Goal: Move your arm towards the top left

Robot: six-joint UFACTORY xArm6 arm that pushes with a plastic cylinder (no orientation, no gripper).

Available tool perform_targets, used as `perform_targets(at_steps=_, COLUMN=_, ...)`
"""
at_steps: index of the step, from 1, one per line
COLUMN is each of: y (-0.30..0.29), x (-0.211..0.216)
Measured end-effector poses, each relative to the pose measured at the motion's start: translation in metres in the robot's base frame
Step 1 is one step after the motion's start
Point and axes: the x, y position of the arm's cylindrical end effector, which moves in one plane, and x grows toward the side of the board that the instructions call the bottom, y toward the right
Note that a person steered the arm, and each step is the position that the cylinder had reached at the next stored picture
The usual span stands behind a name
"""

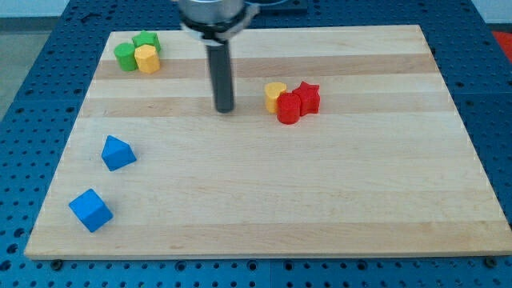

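My tip (225, 110), a bare dark rod with no claw, stood upper centre on the wooden board (336, 200), left of the yellow heart-shaped block (274, 94), touching nothing.

Looks like a robotics lab bench: pale wooden table (320, 200) resting on a blue perforated plate (488, 72) with rows of mounting holes, dark rod (222, 76) hanging above, small coloured test blocks scattered about.

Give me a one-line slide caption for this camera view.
My tip rests mid-board, left of the yellow block and red blocks, green-yellow cluster at top left.
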Motion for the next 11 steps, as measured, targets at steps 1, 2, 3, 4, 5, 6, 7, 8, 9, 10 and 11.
perform_targets(at_steps=1, y=-0.058, x=-0.019)
perform_targets(at_steps=2, y=-0.078, x=-0.041)
perform_targets(at_steps=3, y=-0.043, x=-0.092)
perform_targets(at_steps=4, y=-0.046, x=-0.152)
perform_targets(at_steps=5, y=-0.063, x=-0.190)
perform_targets(at_steps=6, y=-0.062, x=-0.195)
perform_targets(at_steps=7, y=-0.069, x=-0.195)
perform_targets(at_steps=8, y=-0.091, x=-0.195)
perform_targets(at_steps=9, y=-0.097, x=-0.195)
perform_targets(at_steps=10, y=-0.145, x=-0.194)
perform_targets(at_steps=11, y=-0.197, x=-0.194)
